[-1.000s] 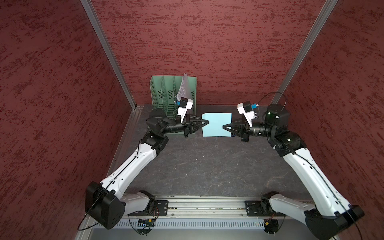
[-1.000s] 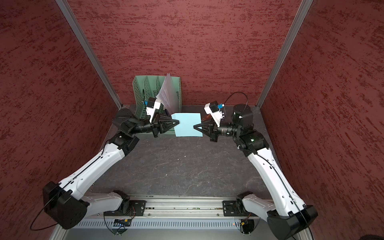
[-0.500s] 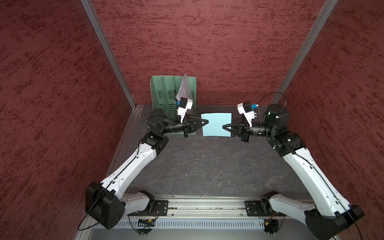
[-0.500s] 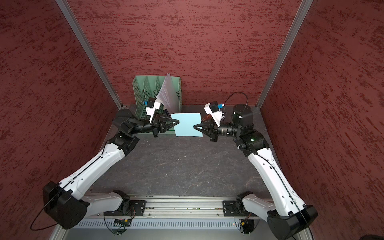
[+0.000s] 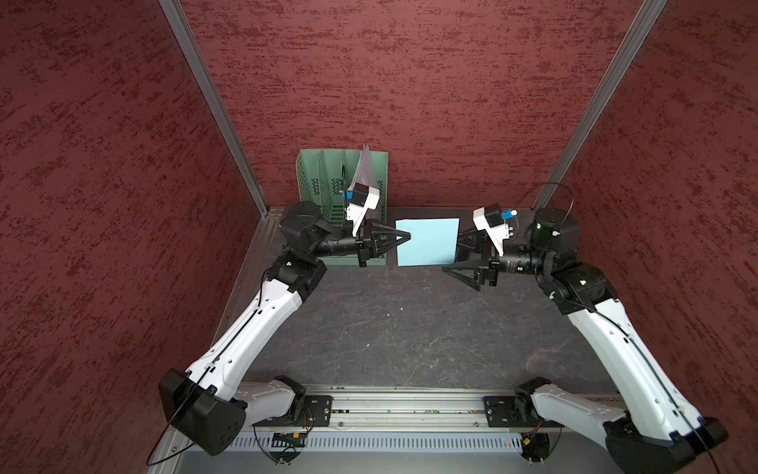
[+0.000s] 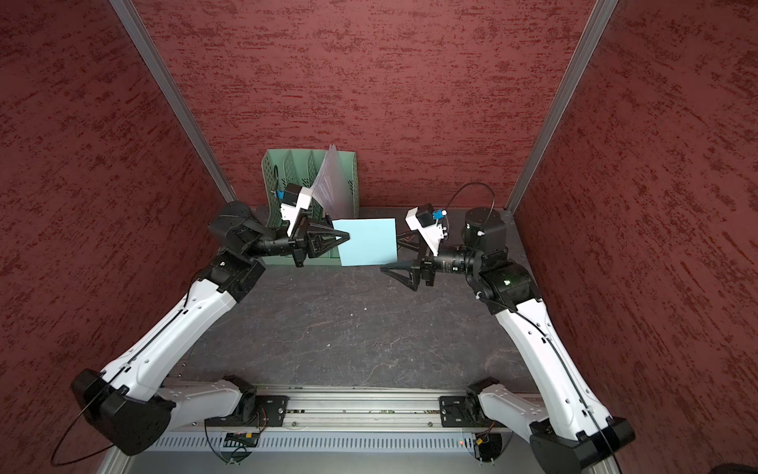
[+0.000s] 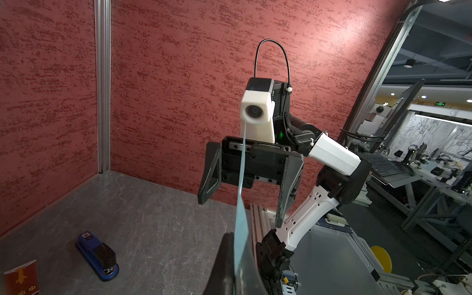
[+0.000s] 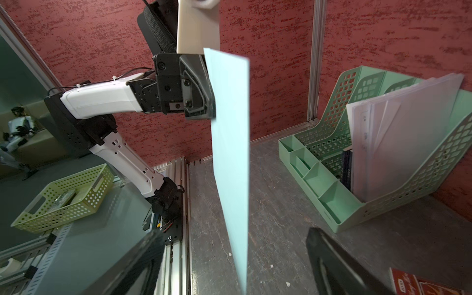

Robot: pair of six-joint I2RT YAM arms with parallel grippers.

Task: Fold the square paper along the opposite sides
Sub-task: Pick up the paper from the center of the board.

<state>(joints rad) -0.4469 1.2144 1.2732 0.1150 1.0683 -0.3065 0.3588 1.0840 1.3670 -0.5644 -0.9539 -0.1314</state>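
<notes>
I have one square paper (image 5: 428, 242), plain light blue and flat, held roughly upright in the air at twelve o'clock over the table (image 5: 389, 328). The left gripper (image 5: 407, 237) pinches its nine o'clock edge. The right gripper (image 5: 452, 254) is spread wide astride the three o'clock edge, not touching it. I also count one green file rack (image 5: 324, 180) at eleven, one stapler (image 7: 98, 258) and one red packet (image 7: 21, 279).

The left gripper (image 6: 347, 236) pinches one side of the square paper (image 6: 367, 243), and the right gripper (image 6: 389, 253) is spread wide by the other side.

Green mesh file rack (image 8: 421, 184) holding white sheets (image 8: 408, 132), blue stapler (image 7: 97, 255), red packet (image 7: 21, 279), pale perforated basket (image 8: 84, 201)
</notes>
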